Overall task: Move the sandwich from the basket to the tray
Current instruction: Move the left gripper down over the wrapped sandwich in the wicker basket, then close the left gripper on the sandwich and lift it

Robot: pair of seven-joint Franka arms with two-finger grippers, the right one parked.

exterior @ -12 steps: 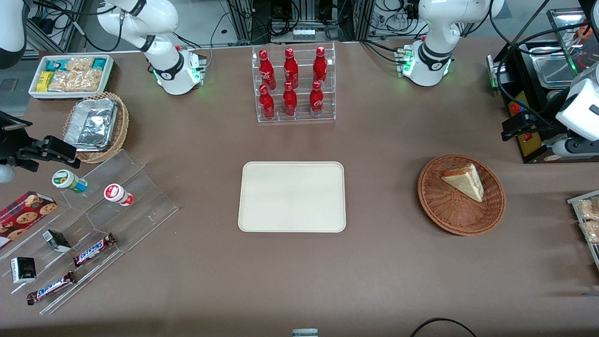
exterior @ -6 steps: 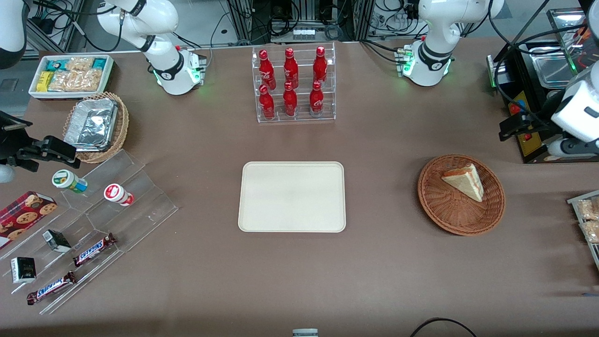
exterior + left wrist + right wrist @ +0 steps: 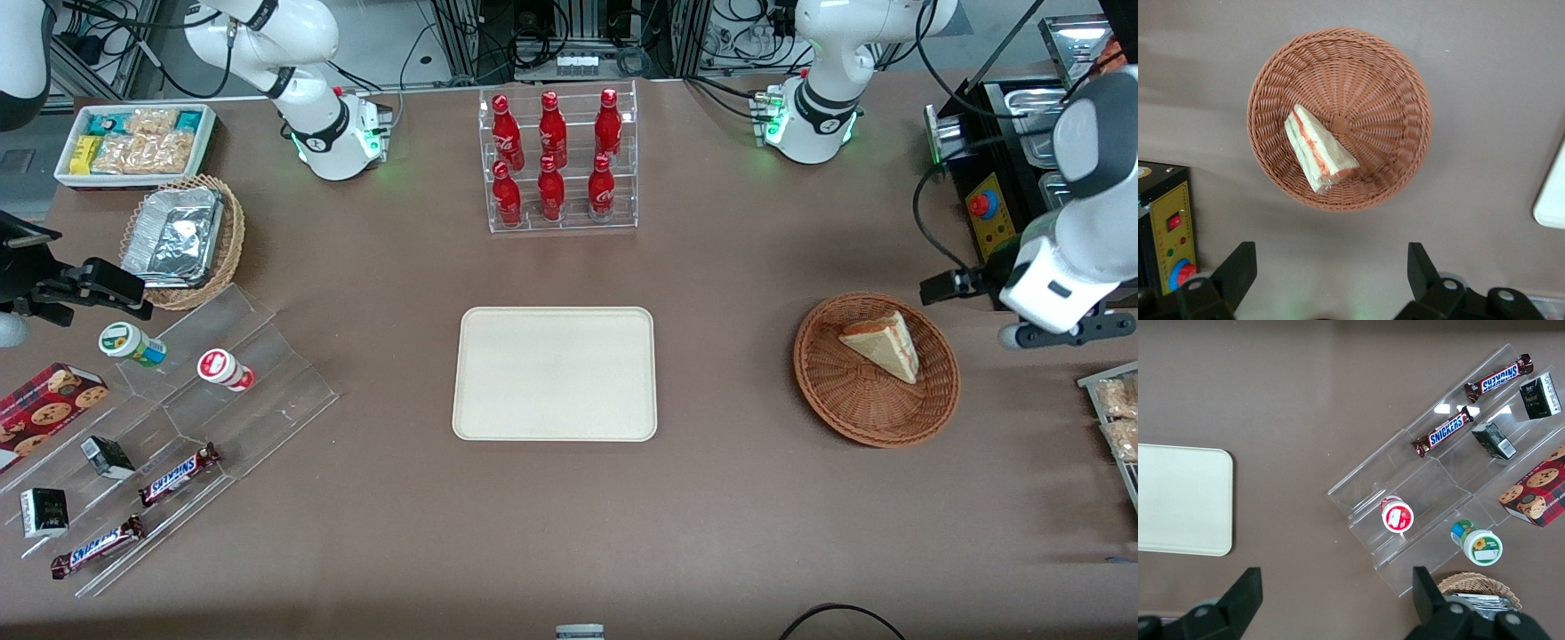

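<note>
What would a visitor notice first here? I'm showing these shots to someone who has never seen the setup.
Probably the red bottles, standing in a clear rack at the table's middle, farther from the front camera than the bare cream tray. Next, the sandwich lying in the reddish-brown basket toward the working arm's end. The gripper hangs open above the table beside that basket, holding nothing.

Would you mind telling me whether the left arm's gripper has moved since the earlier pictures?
Yes. In the front view the gripper has come nearer the basket and the front camera; its open fingers stop short of the sandwich.
</note>
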